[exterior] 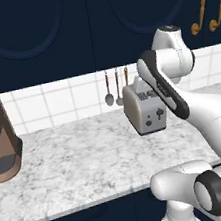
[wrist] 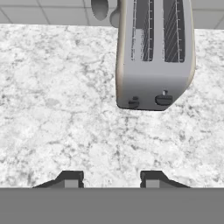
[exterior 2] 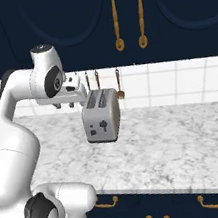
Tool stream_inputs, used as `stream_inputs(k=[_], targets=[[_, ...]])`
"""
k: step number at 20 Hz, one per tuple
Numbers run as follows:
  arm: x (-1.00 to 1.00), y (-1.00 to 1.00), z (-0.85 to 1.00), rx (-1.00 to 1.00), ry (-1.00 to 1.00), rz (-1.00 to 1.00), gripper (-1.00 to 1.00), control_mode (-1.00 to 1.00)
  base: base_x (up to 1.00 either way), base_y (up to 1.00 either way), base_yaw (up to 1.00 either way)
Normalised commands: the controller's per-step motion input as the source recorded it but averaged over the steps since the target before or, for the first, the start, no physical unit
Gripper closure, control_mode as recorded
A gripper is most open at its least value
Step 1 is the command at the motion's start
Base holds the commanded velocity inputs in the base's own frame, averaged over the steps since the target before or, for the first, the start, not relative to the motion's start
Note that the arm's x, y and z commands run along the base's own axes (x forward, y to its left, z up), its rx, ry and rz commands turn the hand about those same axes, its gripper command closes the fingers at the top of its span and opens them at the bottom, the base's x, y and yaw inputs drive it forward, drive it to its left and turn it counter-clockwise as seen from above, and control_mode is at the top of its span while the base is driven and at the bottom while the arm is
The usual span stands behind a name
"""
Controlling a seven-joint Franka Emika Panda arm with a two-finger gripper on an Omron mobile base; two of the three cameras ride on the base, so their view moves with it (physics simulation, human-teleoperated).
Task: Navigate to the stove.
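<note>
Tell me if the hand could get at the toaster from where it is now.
Probably yes. The hand hangs open above bare marble counter, and the silver two-slot toaster stands just ahead with nothing between them.

Silver toaster (wrist: pixel 154 57), speckled grey-white marble counter (wrist: pixel 57 100), navy cabinets (exterior 2: pixel 65 22).

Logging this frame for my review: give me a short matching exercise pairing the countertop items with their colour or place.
Things:
1. toaster
2. coffee machine
3. hanging utensils
4. cabinet handles

Descriptions:
A. gold, on dark doors
B. brown, at the counter's left end
C. silver, with two slots
D. on the white tiled wall

Pairs: 1-C, 2-B, 3-D, 4-A
</note>
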Motion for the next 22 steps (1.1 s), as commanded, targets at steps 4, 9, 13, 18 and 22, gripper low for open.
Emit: stream_inputs(k=[4,9,13,18,22], targets=[[0.0,0.0,0.0,0.0,0.0,0.0,-1.0,1.0,0.0,0.0,0.0],[0.0,0.0,0.0,0.0,0.0,0.0,-1.0,1.0,-0.72,0.0,0.0],[0.0,0.0,0.0,0.0,0.0,0.0,-1.0,1.0,-0.32,0.0,0.0],[0.0,0.0,0.0,0.0,0.0,0.0,-1.0,1.0,-0.32,-0.6,-0.02],[0.0,0.0,0.0,0.0,0.0,0.0,-1.0,1.0,-0.28,-1.0,-0.05]])
